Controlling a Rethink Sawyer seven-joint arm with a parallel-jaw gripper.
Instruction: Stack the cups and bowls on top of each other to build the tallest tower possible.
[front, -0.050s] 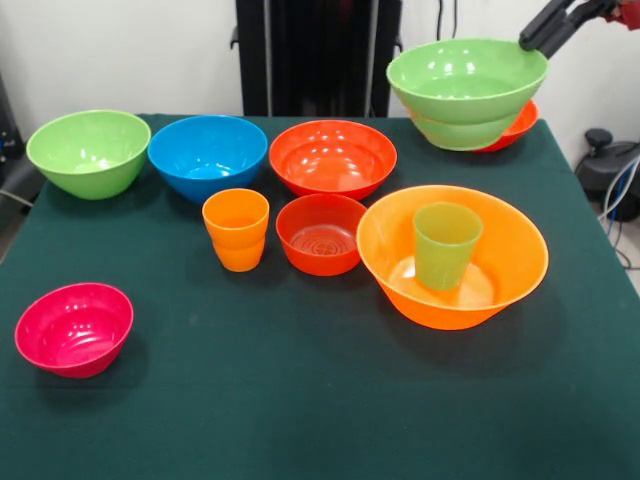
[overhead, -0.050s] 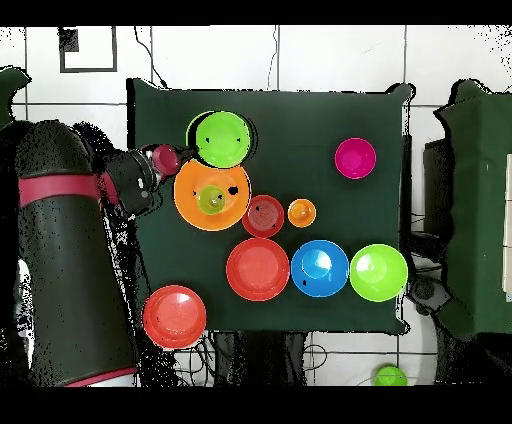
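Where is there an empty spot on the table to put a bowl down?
The widest bare cloth lies along the front-view near edge, beside the pink bowl and below the big orange bowl holding the green cup. The rows around the blue bowl and orange cup are crowded.

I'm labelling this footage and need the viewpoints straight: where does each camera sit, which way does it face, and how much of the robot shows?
Front view: across the table, facing the robot; only the gripper shows, top right, holding a green bowl by its rim.
Overhead view: above the table, looking straight down; the red and black arm fills the left.
Both show the largest orange bowl holding the green cup.
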